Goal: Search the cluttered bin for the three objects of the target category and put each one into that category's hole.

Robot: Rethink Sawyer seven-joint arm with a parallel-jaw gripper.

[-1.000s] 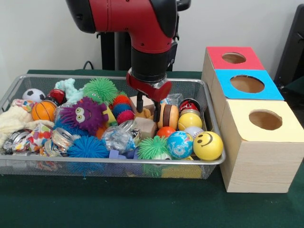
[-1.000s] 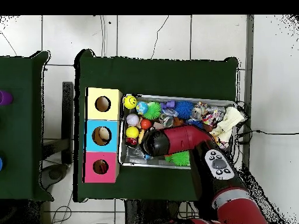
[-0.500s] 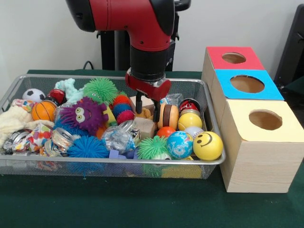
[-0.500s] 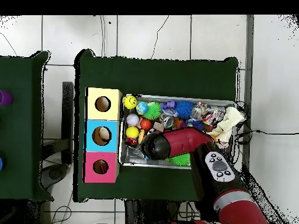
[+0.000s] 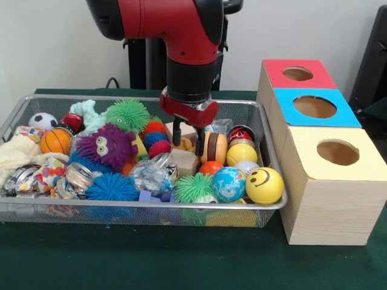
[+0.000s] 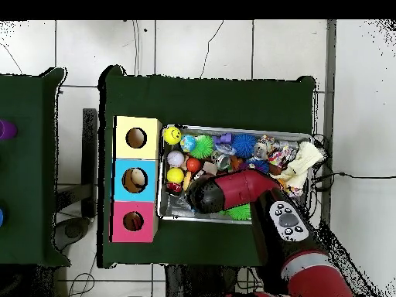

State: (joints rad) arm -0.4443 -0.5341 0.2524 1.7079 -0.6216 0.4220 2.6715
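Starting at the bin's (image 5: 145,208) near edge, a yellow smiley ball (image 5: 264,185) sits in the near right corner, a globe ball (image 5: 228,183) just beside it, then a green spiky ball (image 5: 195,186) and a blue spiky ball (image 5: 111,188) toward the left. Further in lie a small orange ball (image 5: 211,167), a plain yellow ball (image 5: 241,153), a purple spiky toy (image 5: 109,145) with eyes, and a basketball (image 5: 55,140) by the left edge. Mid-bin, the gripper (image 5: 188,139) hangs with its two dark fingers (image 5: 177,131) apart and nothing between them; they straddle a pale wooden block (image 5: 184,161) and its tan neighbours, the tips just above or touching them, I cannot tell which. Which category is wanted does not show. If it is blocks, that piece should be light, stiff and a little slick on its flat faces, best pinched across two opposite flat sides near its middle. If it is balls, the smooth ones are likely to roll or squirt out unless taken across the widest part, while the spiky ones are soft and forgiving. Against the far edge sit a green spiky ball (image 5: 127,113) and a small football (image 5: 42,121). To the bin's right, the boxes run yellow (image 5: 337,152), blue (image 5: 314,107), red (image 5: 297,74), each with a hole on top.
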